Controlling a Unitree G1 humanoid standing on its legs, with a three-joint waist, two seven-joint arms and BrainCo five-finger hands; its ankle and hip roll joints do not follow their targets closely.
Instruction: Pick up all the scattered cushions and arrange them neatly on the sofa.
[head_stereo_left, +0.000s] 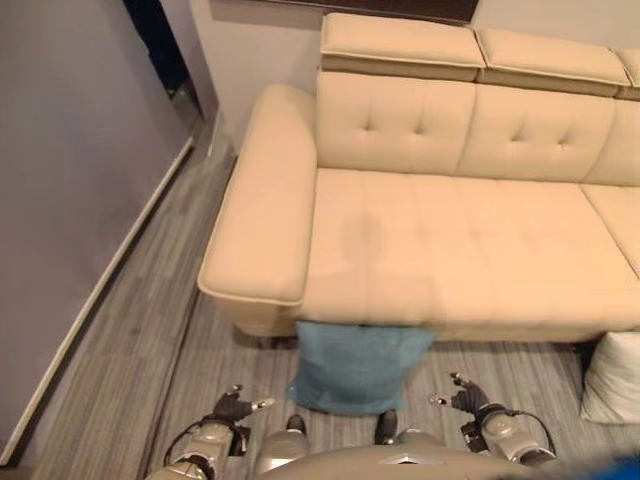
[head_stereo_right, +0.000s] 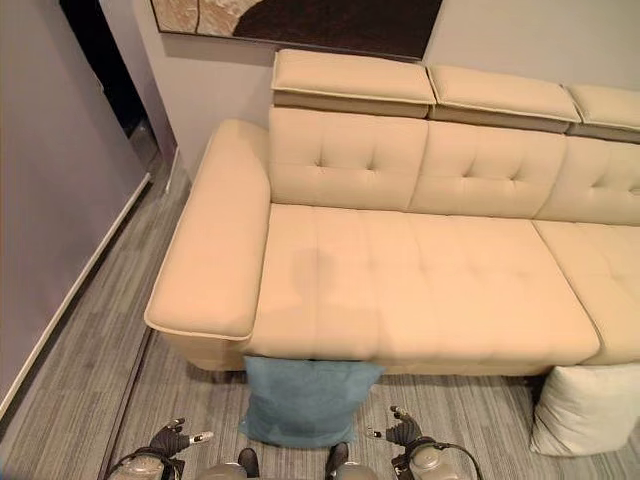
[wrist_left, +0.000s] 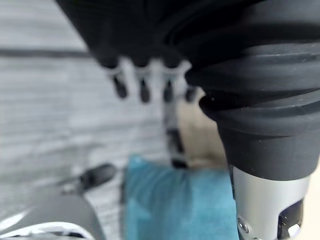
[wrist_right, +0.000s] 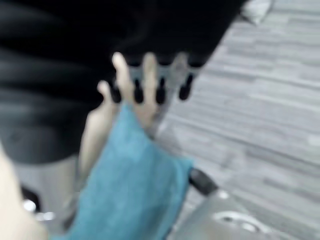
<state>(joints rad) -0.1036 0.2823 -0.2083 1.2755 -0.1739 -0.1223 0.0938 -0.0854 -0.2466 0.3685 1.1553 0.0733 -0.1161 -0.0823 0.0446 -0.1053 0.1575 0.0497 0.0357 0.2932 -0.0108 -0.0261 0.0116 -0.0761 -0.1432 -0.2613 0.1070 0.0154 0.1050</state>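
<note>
Blue cushion (head_stereo_left: 358, 365) leaning against the sofa (head_stereo_left: 470, 250) front; left hand (head_stereo_left: 236, 407) and right hand (head_stereo_left: 462, 397) flank it, fingers spread, holding nothing

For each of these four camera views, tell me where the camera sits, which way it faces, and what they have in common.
Left eye view: on the head, looking down at the sofa, teal cushion and white cushion; left hand and right hand low in view.
Right eye view: beside it, same scene; a picture hangs above.
Left wrist view: along the left hand's fingers toward the floor.
Right wrist view: along the right hand's fingers.
All four show the teal cushion.
</note>
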